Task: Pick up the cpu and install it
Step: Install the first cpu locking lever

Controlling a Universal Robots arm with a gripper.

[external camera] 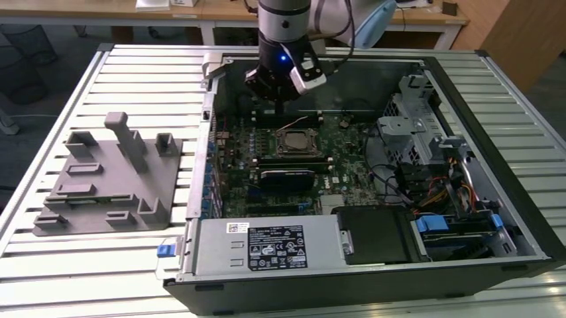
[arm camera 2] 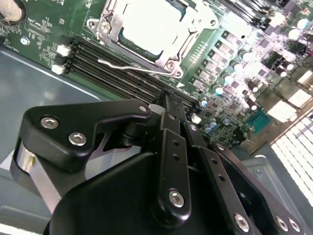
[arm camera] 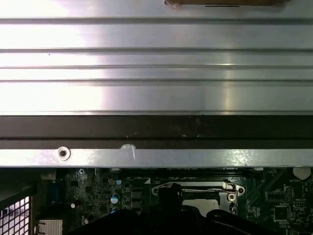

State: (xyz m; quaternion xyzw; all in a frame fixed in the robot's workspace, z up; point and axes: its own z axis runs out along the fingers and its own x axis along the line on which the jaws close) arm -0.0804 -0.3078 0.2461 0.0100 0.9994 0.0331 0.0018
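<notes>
I hold the black two-finger gripper above the open computer case; it grips nothing. The pale silver-grey square cpu lies in its metal-framed socket. Keep square overhead; avoid the wire lever.

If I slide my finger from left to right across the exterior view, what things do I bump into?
Grey plastic holder block → blue latch → cpu in its socket on the motherboard, with the end effector above it → blue drive tabs → the case's right wall.
</notes>
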